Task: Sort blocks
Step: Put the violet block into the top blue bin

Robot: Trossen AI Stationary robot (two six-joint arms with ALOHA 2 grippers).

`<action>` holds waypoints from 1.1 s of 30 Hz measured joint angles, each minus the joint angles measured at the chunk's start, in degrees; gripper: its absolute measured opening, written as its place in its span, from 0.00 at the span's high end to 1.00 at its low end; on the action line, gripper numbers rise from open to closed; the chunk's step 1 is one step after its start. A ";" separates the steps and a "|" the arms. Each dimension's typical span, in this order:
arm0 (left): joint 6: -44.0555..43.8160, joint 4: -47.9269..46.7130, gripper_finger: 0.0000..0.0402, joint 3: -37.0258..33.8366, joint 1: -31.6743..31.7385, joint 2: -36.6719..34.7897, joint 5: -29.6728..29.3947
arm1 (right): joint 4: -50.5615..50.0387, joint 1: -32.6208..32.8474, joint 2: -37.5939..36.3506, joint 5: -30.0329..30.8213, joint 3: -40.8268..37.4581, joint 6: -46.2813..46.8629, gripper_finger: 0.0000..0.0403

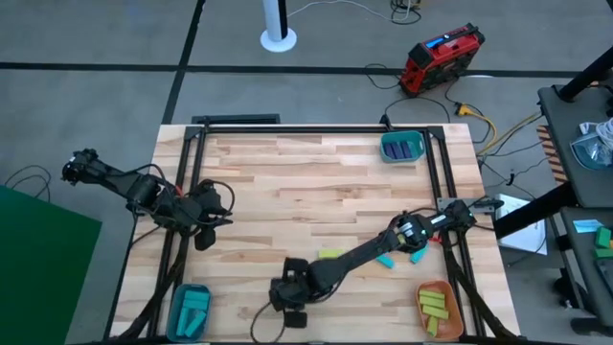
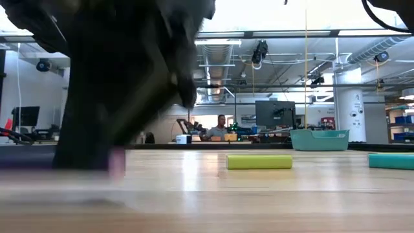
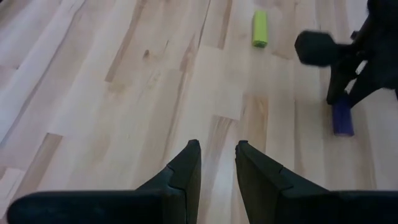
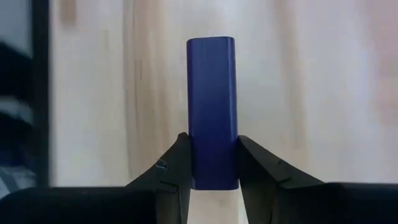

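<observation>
My right gripper [image 1: 290,309] is low over the table's near edge, shut on a purple block [image 4: 212,93]; the left wrist view shows the same block [image 3: 342,118] under that gripper. A yellow-green block [image 1: 330,254] and two cyan blocks [image 1: 385,261] [image 1: 417,256] lie flat on the table behind it. My left gripper [image 3: 217,152] hovers at the table's left side [image 1: 204,236], open by a narrow gap with nothing in it. My right gripper pinches the purple block between its two fingers, which press on its two long sides [image 4: 196,158] near one end. Most of the block sticks out past the fingertips, in line with them, toward the table. Whether its free end [image 3: 342,129] touches the table, I cannot tell.
A teal bowl [image 1: 403,148] holding purple blocks stands at the far right. Another teal bowl [image 1: 190,311] with cyan blocks is at the near left, and an orange bowl [image 1: 439,309] with yellow-green blocks at the near right. Bare wood lies in the middle.
</observation>
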 joint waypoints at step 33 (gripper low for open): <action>-1.40 9.64 0.80 -0.04 0.29 1.58 -7.08 | -32.51 -37.79 -33.96 14.74 -11.03 2.88 0.77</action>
